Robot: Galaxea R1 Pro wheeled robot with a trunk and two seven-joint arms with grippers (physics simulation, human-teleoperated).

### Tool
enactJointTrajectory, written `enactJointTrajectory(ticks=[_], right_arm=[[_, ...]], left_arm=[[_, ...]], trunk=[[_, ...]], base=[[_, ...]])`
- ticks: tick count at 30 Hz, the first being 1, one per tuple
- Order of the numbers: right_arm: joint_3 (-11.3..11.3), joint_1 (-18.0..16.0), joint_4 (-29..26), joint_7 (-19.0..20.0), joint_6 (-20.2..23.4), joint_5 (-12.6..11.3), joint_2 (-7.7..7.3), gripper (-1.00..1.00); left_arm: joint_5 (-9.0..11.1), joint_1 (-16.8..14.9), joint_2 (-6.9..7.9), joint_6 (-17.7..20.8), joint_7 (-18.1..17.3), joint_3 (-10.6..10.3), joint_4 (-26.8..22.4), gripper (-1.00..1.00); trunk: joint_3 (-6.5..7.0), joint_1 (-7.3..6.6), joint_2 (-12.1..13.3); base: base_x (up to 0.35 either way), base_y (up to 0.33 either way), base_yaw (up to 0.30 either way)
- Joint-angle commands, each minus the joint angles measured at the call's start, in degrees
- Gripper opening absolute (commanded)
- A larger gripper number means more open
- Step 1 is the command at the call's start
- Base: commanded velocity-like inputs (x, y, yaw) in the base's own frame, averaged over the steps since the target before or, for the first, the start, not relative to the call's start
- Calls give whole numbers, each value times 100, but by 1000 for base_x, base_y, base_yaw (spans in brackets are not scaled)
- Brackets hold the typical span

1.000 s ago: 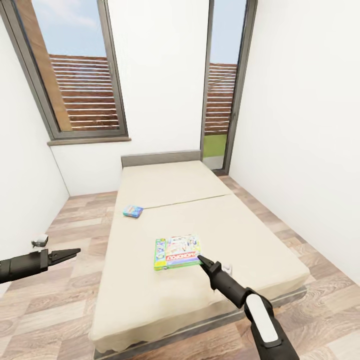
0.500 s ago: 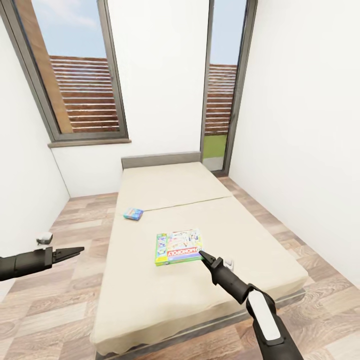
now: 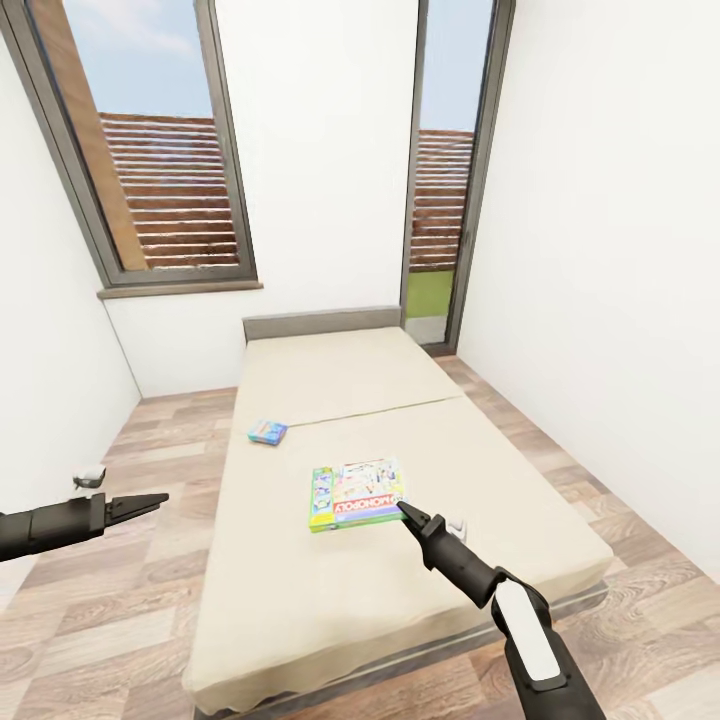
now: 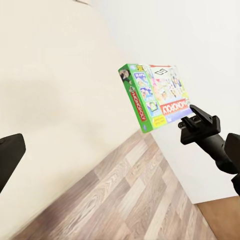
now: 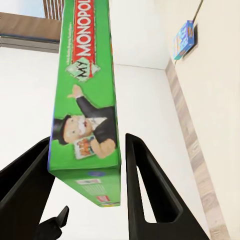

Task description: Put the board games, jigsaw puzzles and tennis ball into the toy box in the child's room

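Beige bed [image 3: 330, 590] carries only the small blue box. Right gripper [image 3: 404, 511] has its fingers spread either side of the green Monopoly box [image 3: 356, 494], at its near corner. Small blue box [image 3: 267, 431] lies well beyond. Left gripper [image 3: 160, 496] hangs over floor; its state is unclear.

1. The room is bright and evenly lit; daylight comes from the two windows [image 3: 165, 150].
2. Shadows are very weak, no glare.
3. Straight lines lean at the edges.
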Motion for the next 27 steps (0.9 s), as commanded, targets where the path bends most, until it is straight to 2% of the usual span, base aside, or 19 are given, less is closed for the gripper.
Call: enactJointTrajectory(ticks=[1,5,6,9,13,20,27], right_arm=[[-20,-4,-5,9,43,0,7,-100],[46,-32,-49,1,56,17,-20,-100],[65,-44,-103,-5,91,24,-67,-100],[90,-47,-229,-90,393,78,-337,-100],[60,-13,-290,-140,562,99,-471,-100],[38,11,-319,-160,578,108,-525,-100],[13,20,-324,-170,580,110,-537,-100]], left_arm=[[-63,-5,-2,58,-53,7,-5,100],[-73,-5,-4,56,-53,7,-7,100],[-74,-5,-4,55,-53,7,-7,100],[-75,-5,-6,52,-53,7,-7,100],[-70,-5,-17,52,-53,7,-8,100],[-83,-5,-6,52,-53,6,-8,100],[-100,-5,-16,52,-53,7,-8,100]], trunk=[[13,-23,38],[84,-111,199],[102,-133,239],[156,-198,359],[228,-286,520],[354,-440,800],[479,-594,1081]], base=[[0,0,0],[0,0,0],[0,0,0],[-63,0,0],[-224,0,0],[-261,0,0],[-45,0,26]])
